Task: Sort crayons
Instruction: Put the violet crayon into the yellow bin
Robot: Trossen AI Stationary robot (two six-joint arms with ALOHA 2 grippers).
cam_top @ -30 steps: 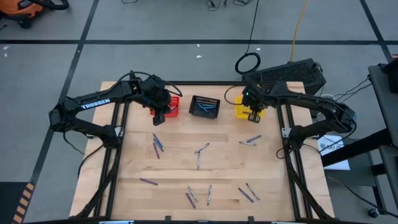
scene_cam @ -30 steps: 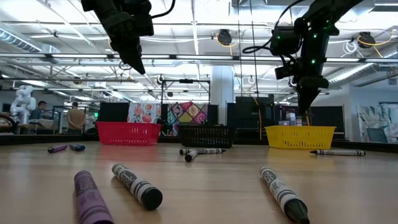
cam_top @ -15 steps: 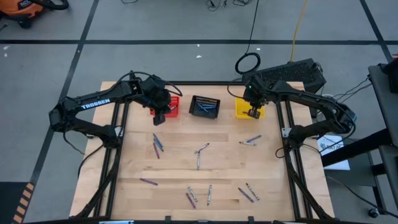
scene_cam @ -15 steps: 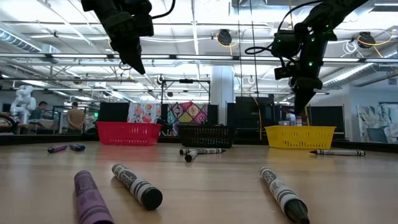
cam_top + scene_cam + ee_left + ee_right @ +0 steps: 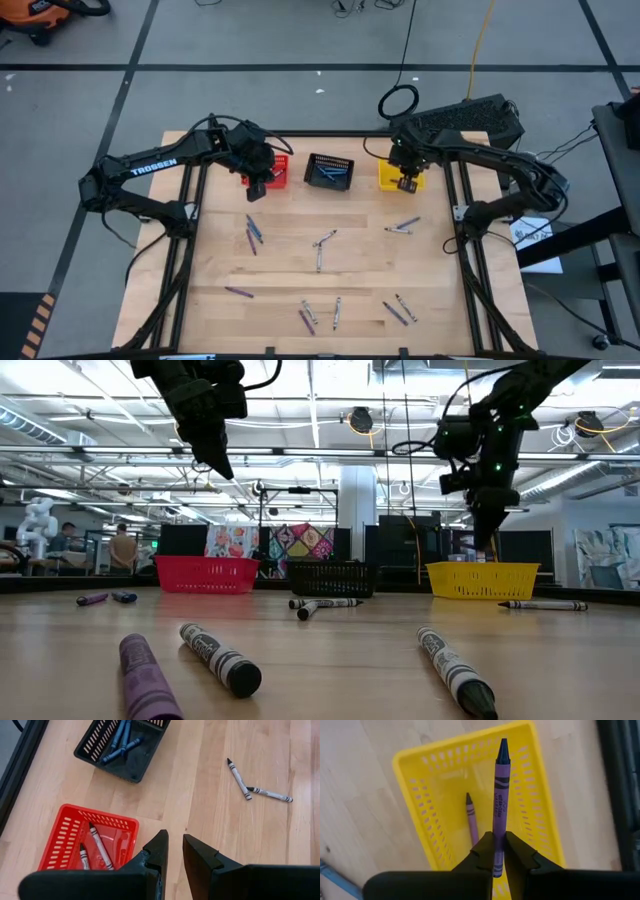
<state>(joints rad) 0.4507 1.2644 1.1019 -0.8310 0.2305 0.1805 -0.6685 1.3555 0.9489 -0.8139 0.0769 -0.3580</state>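
My right gripper hangs over the yellow basket at the table's far right, shut on a purple crayon. Another purple crayon lies on that basket's floor. My left gripper hovers high by the red basket at the far left, a little open, with nothing between its fingers. Two crayons lie in the red basket. Blue crayons lie in the black basket. Several more crayons are scattered flat on the wooden table. My right gripper pinches the purple crayon's blunt end part between its two fingers. The fingers come steeply from above and lie across the crayon. The crayon sticks out sideways from the fingertips, its tip pointing out above the yellow basket, clear of the basket's floor.
The three baskets stand in a row along the far edge. Loose crayons lie at mid-table, right of middle and near the front edge. A black box and cables sit beyond the far right corner.
My right gripper has drifted a little toward the table's left above the yellow basket, still carrying the purple crayon roughly level.
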